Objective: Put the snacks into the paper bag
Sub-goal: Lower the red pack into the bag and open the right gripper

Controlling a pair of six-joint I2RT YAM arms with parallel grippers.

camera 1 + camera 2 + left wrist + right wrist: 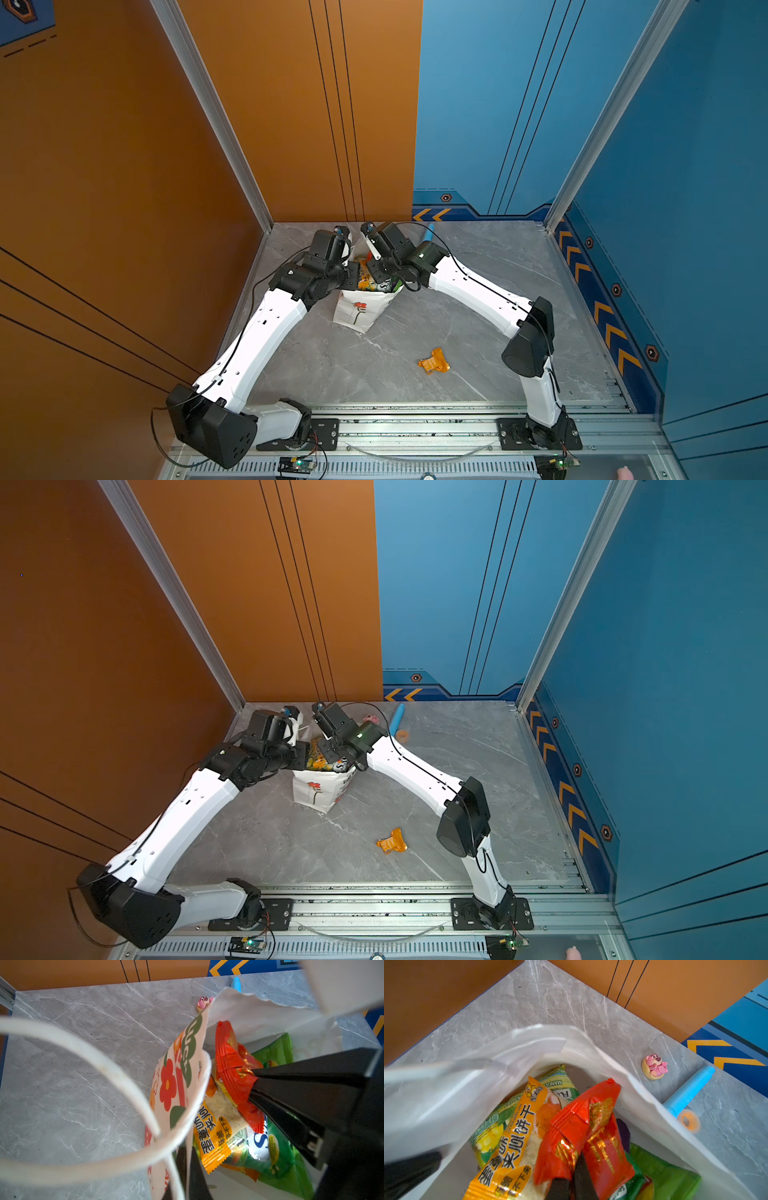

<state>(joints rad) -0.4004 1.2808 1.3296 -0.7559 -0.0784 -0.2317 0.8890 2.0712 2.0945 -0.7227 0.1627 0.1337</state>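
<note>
Nearest, a crumpled orange foil packet [434, 361] is lying alone on the grey marble tabletop [374, 374], right of centre and well apart from everything else. It is probably the last snack left outside.

Beyond it, the white paper bag with red flower prints [356, 313] is standing upright at left of centre, its mouth gaping. The left gripper [187, 1165] is pinching the bag's left wall at the rim, jaws together on the paper. This is apparently so that the mouth stands spread and the bag does not tip.

The right gripper [572, 1178] is reaching in from the right, clamped on a glossy red crinkly plastic packet [583, 1134]. The packet's sealed end is sticking up just inside the mouth, so it seems ready to be let go. Under it, an orange biscuit packet [512, 1142] and green bags [270, 1147] are piling up nearly to the rim.

Farthest, a small pink bear toy [655, 1066] and a blue plastic tube [689, 1091] are lying just behind the bag. Neither is a snack.
</note>
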